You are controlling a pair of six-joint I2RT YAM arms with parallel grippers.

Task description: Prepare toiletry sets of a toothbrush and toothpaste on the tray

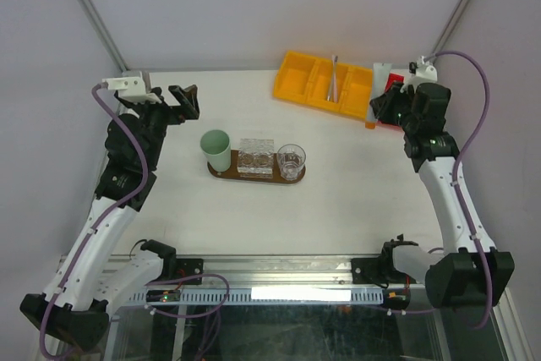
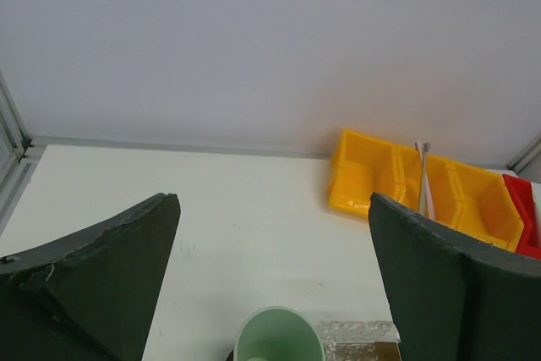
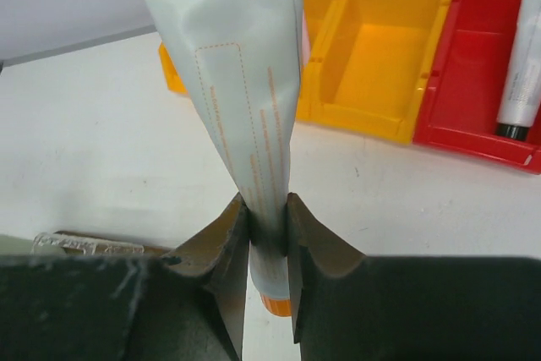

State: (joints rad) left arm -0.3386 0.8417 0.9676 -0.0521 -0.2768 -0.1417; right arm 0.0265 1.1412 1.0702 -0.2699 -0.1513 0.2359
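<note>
My right gripper (image 3: 269,217) is shut on a white toothpaste tube (image 3: 245,82), orange cap down and flat crimped end up. In the top view this gripper (image 1: 383,109) hangs by the near corner of the yellow bin (image 1: 325,82). A slim pale toothbrush (image 1: 335,78) leans in that bin, also seen in the left wrist view (image 2: 423,179). Another white tube (image 3: 524,65) lies in the red bin (image 3: 482,65). The dark-brown tray (image 1: 258,177) sits mid-table. My left gripper (image 1: 183,99) is open and holds nothing, up and to the left of the tray.
On the tray stand a mint-green cup (image 1: 216,148) and clear glasses (image 1: 256,156) (image 1: 291,161). The red bin (image 1: 394,89) adjoins the yellow bin at the back right. Frame posts rise at both back corners.
</note>
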